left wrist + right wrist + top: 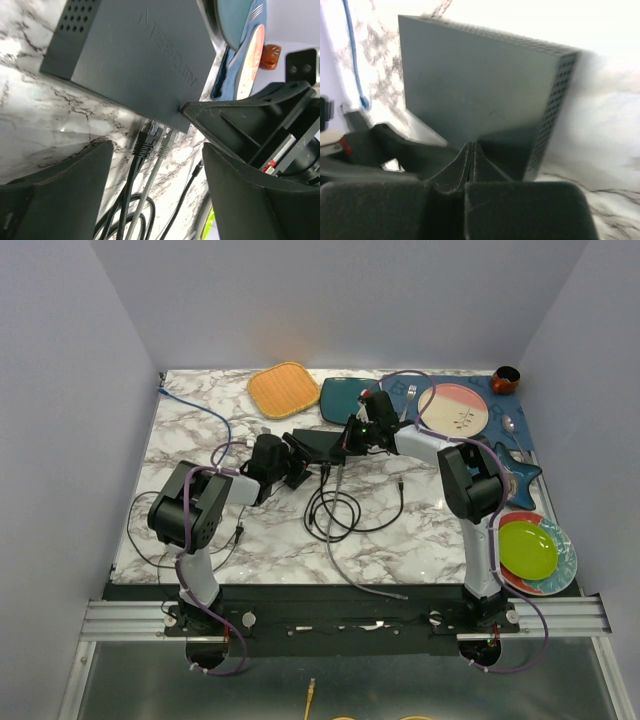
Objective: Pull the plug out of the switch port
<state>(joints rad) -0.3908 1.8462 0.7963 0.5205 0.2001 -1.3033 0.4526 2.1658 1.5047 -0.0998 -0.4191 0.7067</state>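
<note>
- Only the left wrist view shows the ports. A black plug (pixel 146 137) and a grey plug (pixel 166 141) sit side by side in the edge of the switch (pixel 135 55) at 6 o'clock. Their cables (pixel 135 200) trail over the marble table (pixel 35 115).
- That view also shows vent holes at the switch's 11 o'clock and embossed lettering on its top, which reads "MERCURY".
- The top view alone gives the layout. The switch lies near the table's middle, with the left gripper (pixel 293 468) at its 8 o'clock and the right gripper (pixel 352 437) at its 3 o'clock. A teal square plate (pixel 348 398) lies just beyond at 12 o'clock.
- The left arm reaches low across the table with its fingers (pixel 55 195) spread wide. The plugs are just ahead of the gap and neither finger touches them.
- The right arm bends at the elbow and reaches toward 10 o'clock. Its fingers (pixel 447 170) are pressed together with only a thin seam between them, tips against the switch's edge.
- In the right wrist view the ports are hidden and the switch is blurred. A blue cable (pixel 352 55) shows at 10 o'clock.
</note>
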